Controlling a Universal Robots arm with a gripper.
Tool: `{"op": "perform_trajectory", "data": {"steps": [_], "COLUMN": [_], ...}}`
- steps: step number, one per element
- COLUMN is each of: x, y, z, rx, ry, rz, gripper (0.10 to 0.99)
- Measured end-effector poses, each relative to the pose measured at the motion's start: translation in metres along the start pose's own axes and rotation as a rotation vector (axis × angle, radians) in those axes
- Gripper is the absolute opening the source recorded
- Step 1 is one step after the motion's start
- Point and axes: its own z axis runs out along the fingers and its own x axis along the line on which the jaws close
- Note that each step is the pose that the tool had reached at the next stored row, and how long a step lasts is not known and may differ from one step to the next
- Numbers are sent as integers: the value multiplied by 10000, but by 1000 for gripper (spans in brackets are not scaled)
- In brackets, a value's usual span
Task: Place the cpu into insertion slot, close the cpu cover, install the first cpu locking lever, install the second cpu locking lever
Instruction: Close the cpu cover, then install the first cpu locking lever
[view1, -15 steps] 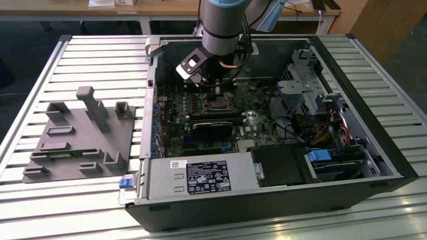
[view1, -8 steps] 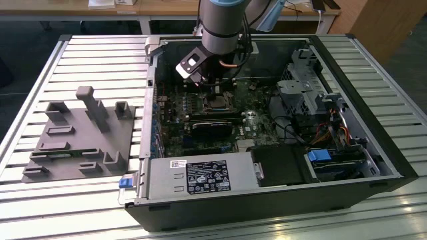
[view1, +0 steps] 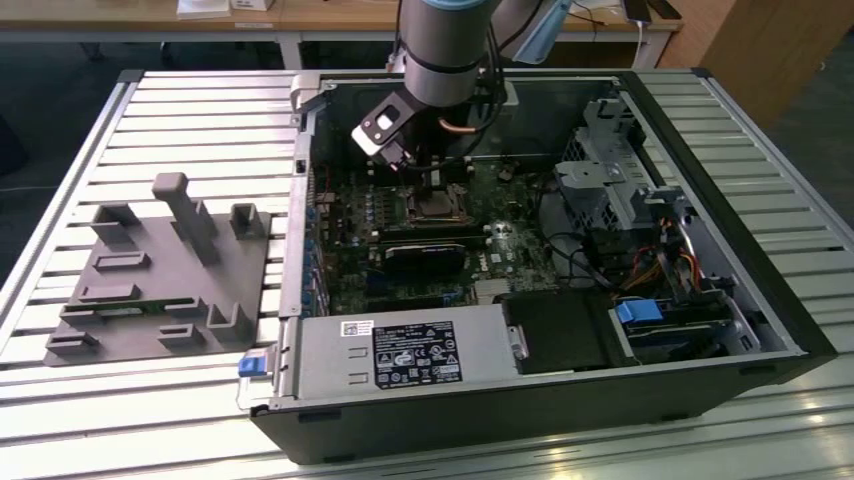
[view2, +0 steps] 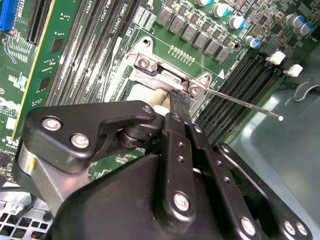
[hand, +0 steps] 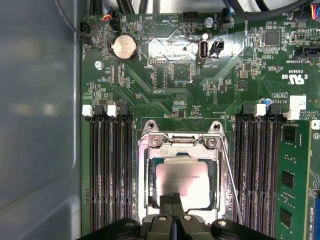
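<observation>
First wrist view: silvery square cpu (hand: 182, 183) within metal-rimmed insertion slot (hand: 142, 170).

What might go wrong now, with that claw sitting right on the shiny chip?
1. The gripper is shut and sits at the edge of the cpu; a sideways slip might scratch or skew it.
2. The thin locking lever sticks out free, apparently unlatched, so the cpu cover may not be clamped and might lift.
3. Memory slots flank the socket closely; a swinging lever might catch them.
</observation>
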Motion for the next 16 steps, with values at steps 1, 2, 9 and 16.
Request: {"op": "perform_trajectory", "data": {"steps": [1, 2, 9, 16], "x": [1, 1, 4, 7], "y": [0, 0, -2, -2], "z": [-6, -13, -53, -78], "rx": [0, 0, -1, -1], "ry": [0, 0, 1, -7], "rz": [0, 0, 0, -1], "gripper": [106, 106, 106, 106]}}
